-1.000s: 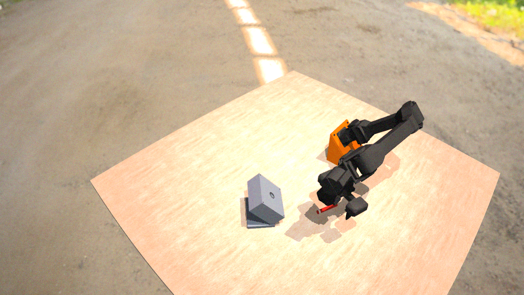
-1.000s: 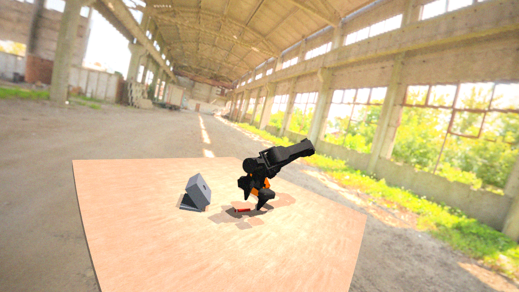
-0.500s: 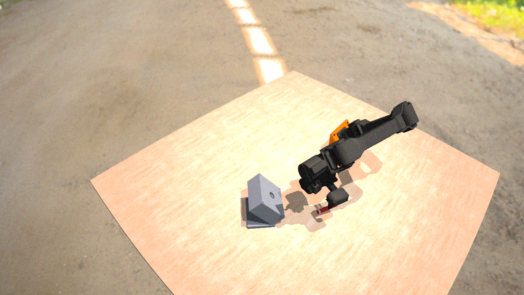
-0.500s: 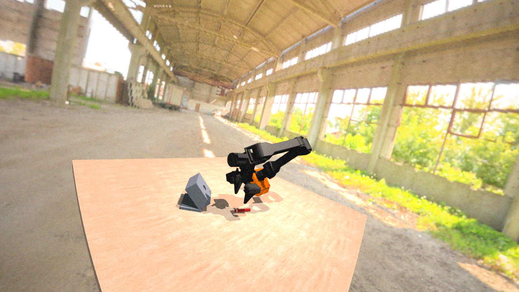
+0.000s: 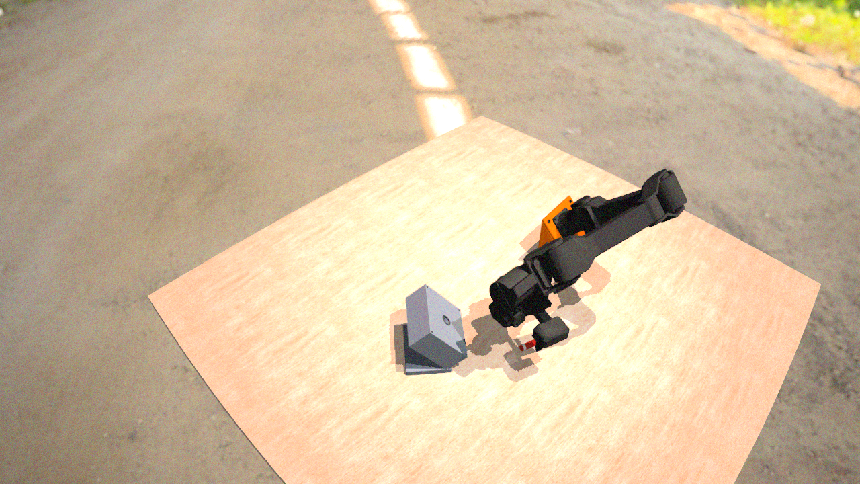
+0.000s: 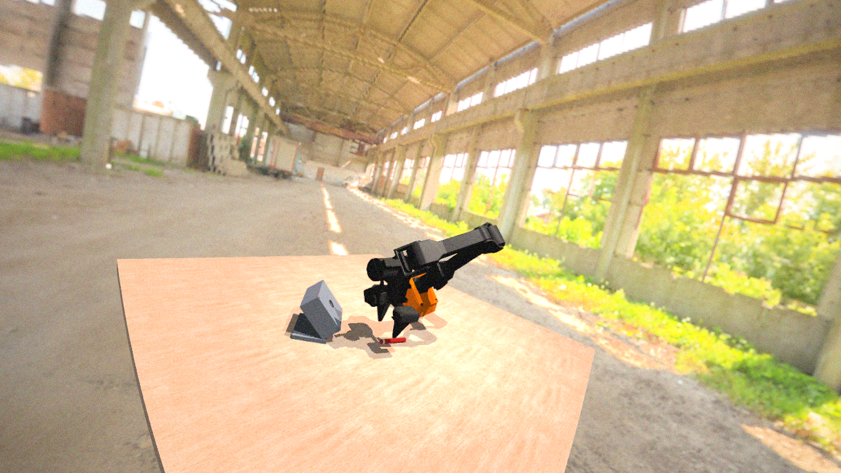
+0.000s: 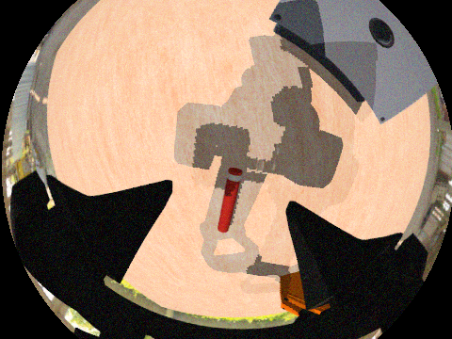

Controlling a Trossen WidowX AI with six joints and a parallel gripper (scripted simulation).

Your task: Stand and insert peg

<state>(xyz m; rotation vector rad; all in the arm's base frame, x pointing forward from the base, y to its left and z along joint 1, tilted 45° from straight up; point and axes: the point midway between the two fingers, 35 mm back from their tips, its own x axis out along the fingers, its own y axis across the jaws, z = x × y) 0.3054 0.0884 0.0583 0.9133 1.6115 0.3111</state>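
Observation:
The red peg [image 5: 527,345] [image 6: 397,340] [image 7: 227,209] lies flat on the table. Its white-banded end faces the panel side; in the top view the gripper hides its plain end. My gripper [image 6: 387,328] [image 7: 231,197] is open and empty, pointing down a little above the peg. In the wrist view the peg lies between the two fingertips, touching neither. The grey sloped panel [image 5: 435,308] [image 6: 320,309] [image 7: 405,66] stands to the left in the top and exterior views. Its face has one round hole [image 5: 446,320] [image 6: 330,303] [image 7: 381,32], with nothing in it.
The orange arm base [image 5: 553,220] [image 6: 422,301] [image 7: 292,289] stands on the wooden table [image 5: 288,288] [image 6: 294,405] [image 7: 118,80], behind the gripper. The panel rests on a dark foot [image 5: 426,371] [image 6: 307,337]. Arm shadows fall around the peg and on part of the panel.

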